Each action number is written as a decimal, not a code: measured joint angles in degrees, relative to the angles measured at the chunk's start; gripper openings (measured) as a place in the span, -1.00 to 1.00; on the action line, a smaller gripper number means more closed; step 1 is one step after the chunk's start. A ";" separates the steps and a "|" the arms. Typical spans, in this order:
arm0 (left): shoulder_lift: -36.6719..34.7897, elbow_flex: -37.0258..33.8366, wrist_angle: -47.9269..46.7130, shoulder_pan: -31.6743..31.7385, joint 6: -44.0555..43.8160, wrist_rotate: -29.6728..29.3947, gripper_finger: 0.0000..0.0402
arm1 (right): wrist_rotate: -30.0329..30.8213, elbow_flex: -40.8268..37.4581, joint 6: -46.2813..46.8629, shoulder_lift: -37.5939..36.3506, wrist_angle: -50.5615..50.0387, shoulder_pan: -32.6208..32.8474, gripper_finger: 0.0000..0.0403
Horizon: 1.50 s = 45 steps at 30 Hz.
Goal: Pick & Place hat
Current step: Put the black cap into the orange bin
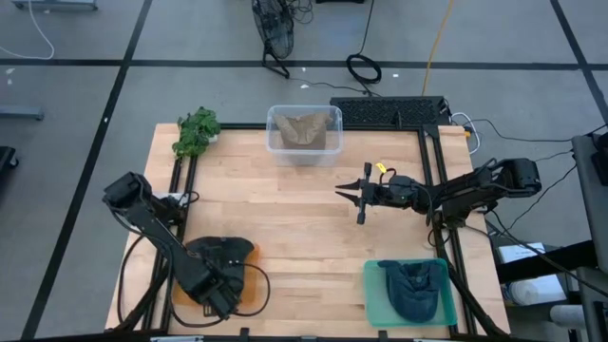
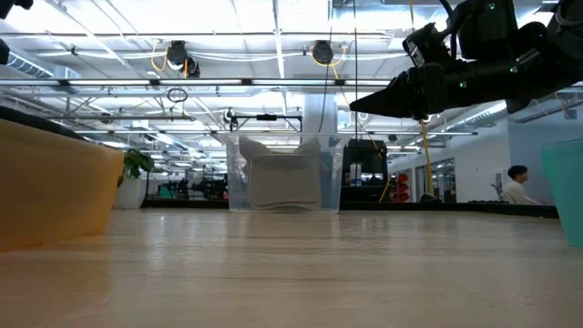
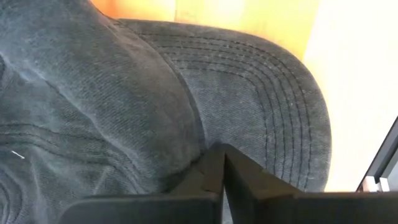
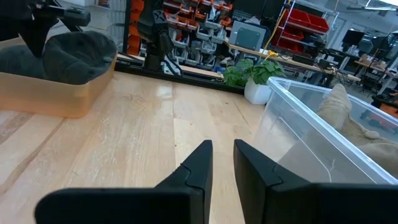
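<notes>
High view: left gripper (image 1: 217,296) down in the orange tray (image 1: 255,255), fingers pinched tight on the dark hat (image 1: 220,253) lying there. Lift straight up so the brim clears the rim. Clear bin (image 1: 304,134) holds a beige hat; green tray (image 1: 376,296) a blue one.

Right wrist view: right gripper (image 4: 222,157) waits above mid-table (image 4: 137,143), fingers slightly parted, empty.

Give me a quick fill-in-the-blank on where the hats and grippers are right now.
1. The left gripper is shut on the dark hat in the ____ tray.
2. The tan hat lies in the ____ bin.
3. The right gripper holds ____.

Missing: orange; clear; nothing
</notes>
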 joint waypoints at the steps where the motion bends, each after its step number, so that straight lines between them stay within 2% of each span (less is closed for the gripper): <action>1: 0.04 0.31 -0.66 0.04 0.35 -0.08 -0.98 | 0.01 0.00 0.00 0.00 -0.01 0.00 -0.79; 6: 0.25 5.01 -9.93 0.99 2.20 -1.33 -0.96 | 0.02 -0.01 0.00 0.00 -0.02 0.00 -0.79; 9: 0.22 8.48 -15.27 1.22 4.07 -7.16 -0.98 | 0.02 -0.01 0.00 0.00 -0.01 0.00 -0.79; 12: 0.11 11.13 -18.30 1.23 4.91 -16.02 -0.97 | 0.02 0.00 0.00 0.00 -0.02 0.00 -0.79; 15: 0.09 11.31 -21.18 1.35 4.64 -18.77 -0.98 | 0.02 0.00 0.00 0.00 -0.01 0.00 -0.79; 19: 0.11 10.68 -26.51 1.15 2.58 -10.14 -0.97 | 0.02 -0.02 -0.02 0.00 -0.87 0.00 -0.79; 21: -0.21 10.68 -26.79 0.59 0.96 -4.85 -0.97 | 0.02 -0.01 -0.09 0.00 -0.92 0.00 -0.79; 24: -1.82 11.03 -26.34 -1.62 -2.69 -0.42 -0.98 | 0.04 -0.02 -0.24 0.00 -0.90 -0.02 -0.79; 26: -3.05 11.08 -26.62 -2.87 -5.63 0.02 -0.97 | 0.03 -0.02 -0.24 0.00 -0.76 0.00 -0.79; 32: -5.68 10.50 -26.47 -6.60 -14.12 -5.36 -0.97 | 0.02 -0.02 0.02 0.00 -0.40 0.00 -0.79; 35: -5.66 8.93 -25.33 -8.05 -17.05 -2.62 -0.97 | 0.02 -0.02 0.02 0.00 -0.43 0.00 -0.79; 38: -5.66 6.26 -19.67 -9.01 -18.75 0.96 -0.98 | 0.02 0.00 0.00 0.00 -0.81 0.00 -0.79; 42: -5.66 1.97 -11.07 -9.84 -18.60 1.15 -0.96 | 0.02 0.00 -0.03 0.00 -0.81 0.00 -0.79; 45: -5.64 -1.35 -8.37 -9.81 -17.74 1.16 -0.98 | 0.02 -0.02 -0.15 0.00 -0.81 0.00 -0.79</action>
